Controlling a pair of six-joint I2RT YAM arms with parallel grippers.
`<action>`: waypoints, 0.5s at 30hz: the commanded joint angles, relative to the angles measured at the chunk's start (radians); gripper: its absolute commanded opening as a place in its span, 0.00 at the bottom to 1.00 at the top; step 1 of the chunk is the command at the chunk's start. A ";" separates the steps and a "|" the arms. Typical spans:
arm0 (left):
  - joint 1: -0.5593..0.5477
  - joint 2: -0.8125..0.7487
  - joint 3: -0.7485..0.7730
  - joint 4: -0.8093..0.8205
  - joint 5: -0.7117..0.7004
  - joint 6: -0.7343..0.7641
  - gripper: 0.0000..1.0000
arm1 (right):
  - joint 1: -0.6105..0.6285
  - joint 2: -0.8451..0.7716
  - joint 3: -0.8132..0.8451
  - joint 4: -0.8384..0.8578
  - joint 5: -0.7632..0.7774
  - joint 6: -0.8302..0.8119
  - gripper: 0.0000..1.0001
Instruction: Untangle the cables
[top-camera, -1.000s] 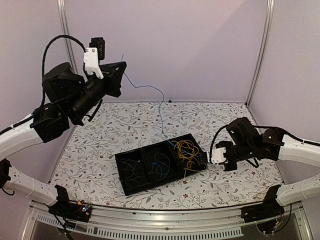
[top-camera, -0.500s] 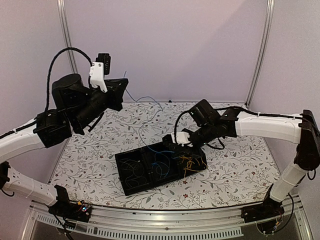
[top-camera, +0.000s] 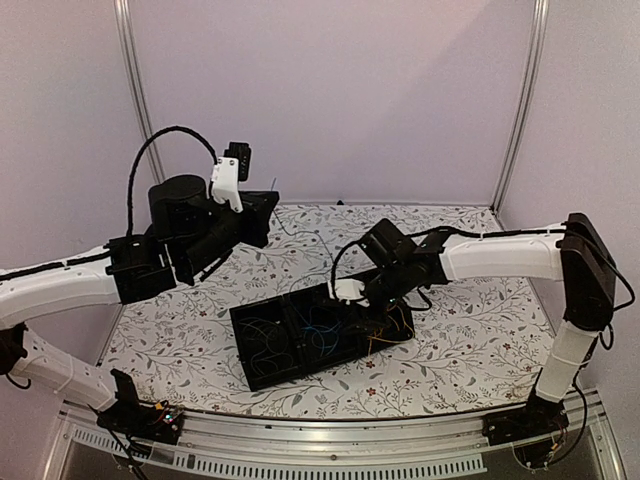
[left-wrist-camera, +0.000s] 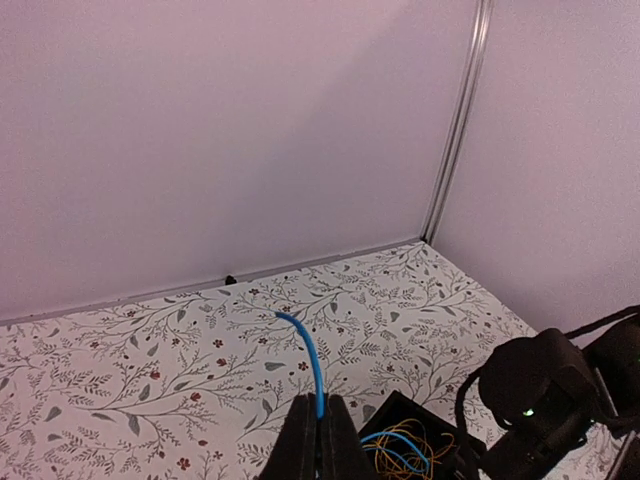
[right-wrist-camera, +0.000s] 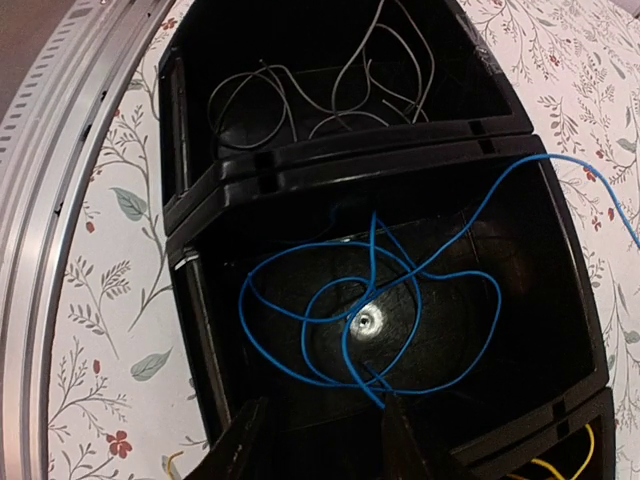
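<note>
**Left pinches blue, right spread over the tray**

Top view first: the black tray (top-camera: 262, 375) with 3 compartments sits mid-desk, angled, nearer the desk's (top-camera: 470, 340) near edge than its far one. The cables lie inside it, with a blue cable (top-camera: 322, 330) in the middle compartment and yellow cables (top-camera: 385, 325) at the right end. The left gripper (top-camera: 272, 203) is high above the far-left part of the desk. The right gripper (top-camera: 355, 308) is low over the tray's middle.

Over to the left wrist: the left gripper (left-wrist-camera: 320, 445) has its 2 fingers pressed together on the blue cable (left-wrist-camera: 312, 365), which curls up out of the pinch. A tray corner (left-wrist-camera: 395, 410) shows below, with yellow and blue strands in it.

Right wrist now: the right gripper (right-wrist-camera: 320, 450) has its fingers spread, with nothing between them. Under it, the blue cable (right-wrist-camera: 300, 340) coils in the middle compartment and 1 strand runs out over the tray (right-wrist-camera: 350, 150) wall. Pale grey loops (right-wrist-camera: 260, 100) fill the next compartment, and yellow cables (right-wrist-camera: 560, 465) peek in at the bottom right.
</note>
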 joint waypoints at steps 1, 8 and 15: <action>0.014 0.061 0.004 0.077 0.087 -0.046 0.00 | -0.037 -0.219 -0.136 -0.053 0.007 -0.055 0.45; 0.012 0.095 -0.051 0.015 0.100 -0.089 0.00 | -0.115 -0.523 -0.369 -0.146 0.041 -0.097 0.48; 0.013 0.065 -0.068 -0.244 0.055 -0.058 0.00 | -0.286 -0.754 -0.560 0.007 0.030 0.022 0.48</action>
